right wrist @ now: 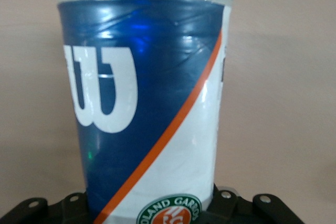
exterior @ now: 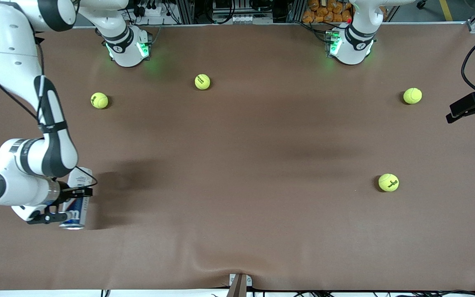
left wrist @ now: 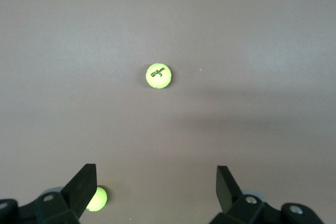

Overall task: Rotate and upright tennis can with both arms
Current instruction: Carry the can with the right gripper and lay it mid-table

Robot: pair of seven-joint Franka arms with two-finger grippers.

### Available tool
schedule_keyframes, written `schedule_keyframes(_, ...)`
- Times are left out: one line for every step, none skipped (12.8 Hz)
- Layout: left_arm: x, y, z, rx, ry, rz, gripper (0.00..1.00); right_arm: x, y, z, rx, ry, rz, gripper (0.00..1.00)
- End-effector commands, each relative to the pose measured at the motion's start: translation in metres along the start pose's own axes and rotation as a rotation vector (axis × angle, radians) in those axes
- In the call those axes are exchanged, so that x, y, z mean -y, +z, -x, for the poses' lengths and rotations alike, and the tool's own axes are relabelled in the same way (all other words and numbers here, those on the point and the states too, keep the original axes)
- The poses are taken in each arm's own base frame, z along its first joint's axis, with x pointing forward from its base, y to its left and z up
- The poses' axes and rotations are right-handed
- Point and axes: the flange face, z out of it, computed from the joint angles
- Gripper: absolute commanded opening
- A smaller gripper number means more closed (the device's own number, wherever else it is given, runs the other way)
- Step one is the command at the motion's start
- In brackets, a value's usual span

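The tennis can (exterior: 81, 178) hangs on its side above the brown table at the right arm's end, silver rim toward the front camera. My right gripper (exterior: 70, 204) is shut on it across its body. In the right wrist view the can (right wrist: 147, 103) fills the picture, navy with a white "W" and an orange stripe, clamped in my right gripper (right wrist: 149, 209). My left gripper (left wrist: 156, 176) hangs high over the bare table, open and empty. A tennis ball (left wrist: 158, 75) lies far below it, and a second ball (left wrist: 97, 199) peeks out beside one finger.
Several yellow-green tennis balls lie scattered: one (exterior: 99, 100) and another (exterior: 202, 81) near the right arm's base, one (exterior: 412, 95) near the left arm's base, one (exterior: 388, 182) nearer the front camera. A metal bracket (exterior: 239, 282) sits at the table's front edge.
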Motion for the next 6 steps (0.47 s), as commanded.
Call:
schedule_keyframes(0.001, -0.007, 0.005, 0.0, 0.01, 0.008, 1.0, 0.092, -0.026, -0.014, 0.0, -0.16, 0.078, 0.66)
schedule_keyframes(0.0, -0.008, 0.005, -0.002, 0.012, 0.006, 1.0, 0.13, -0.037, -0.014, -0.015, -0.218, 0.089, 0.66)
schedule_keyframes(-0.002, -0.008, 0.005, -0.001, 0.013, 0.008, 1.0, 0.168, -0.04, -0.013, -0.021, -0.277, 0.095, 0.66)
schedule_keyframes(-0.002, -0.007, 0.005, 0.0, 0.012, 0.008, 1.0, 0.207, -0.04, -0.01, -0.022, -0.374, 0.099, 0.66)
schedule_keyframes(-0.001, -0.006, 0.004, 0.002, 0.01, 0.009, 1.0, 0.243, -0.04, -0.005, -0.022, -0.482, 0.107, 0.67)
schedule_keyframes(0.0, -0.005, 0.003, 0.003, 0.004, 0.017, 1.0, 0.283, -0.041, 0.002, -0.031, -0.558, 0.12, 0.67)
